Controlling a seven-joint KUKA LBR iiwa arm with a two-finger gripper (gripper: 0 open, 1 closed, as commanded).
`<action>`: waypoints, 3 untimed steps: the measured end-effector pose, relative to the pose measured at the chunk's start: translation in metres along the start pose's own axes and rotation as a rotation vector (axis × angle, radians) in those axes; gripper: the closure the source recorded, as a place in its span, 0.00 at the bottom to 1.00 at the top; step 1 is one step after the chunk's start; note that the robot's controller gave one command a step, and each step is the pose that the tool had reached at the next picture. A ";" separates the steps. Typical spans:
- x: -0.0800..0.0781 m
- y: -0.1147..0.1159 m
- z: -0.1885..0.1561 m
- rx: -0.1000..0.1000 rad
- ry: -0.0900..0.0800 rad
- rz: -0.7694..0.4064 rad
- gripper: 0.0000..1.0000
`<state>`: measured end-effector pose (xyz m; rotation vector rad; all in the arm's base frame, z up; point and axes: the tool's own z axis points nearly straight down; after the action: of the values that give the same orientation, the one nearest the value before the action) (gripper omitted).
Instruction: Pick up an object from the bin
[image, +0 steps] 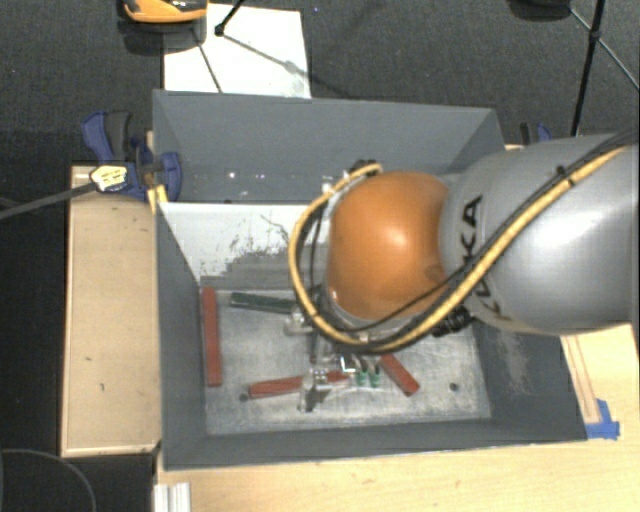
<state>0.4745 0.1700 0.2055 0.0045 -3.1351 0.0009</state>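
The arm enters from 3 o'clock, above the bin. The hand sits low at 6 o'clock on the bin floor, at the right end of a flat-lying red-brown stick. Whether the hand is released or clenched cannot be told. Judgement: the stick is light, stiff and smooth, so grip it across its narrow width at mid-length. The scuffed metal floor may let it slide. Dark carpet surrounds the rig.

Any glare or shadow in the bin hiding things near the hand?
Camera view: glints on the bin's back wall, none on its floor; sheen on the orange cover; the arm shades the floor right of the hand; the red stick beside it shows plainly.
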 end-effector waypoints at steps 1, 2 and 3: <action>-0.002 -0.001 -0.004 -0.001 -0.008 0.005 0.00; -0.006 -0.014 0.044 -0.004 -0.015 0.002 0.00; -0.015 -0.011 0.132 -0.006 -0.013 0.101 1.00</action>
<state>0.4886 0.1594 0.0731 -0.1551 -3.1446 -0.0083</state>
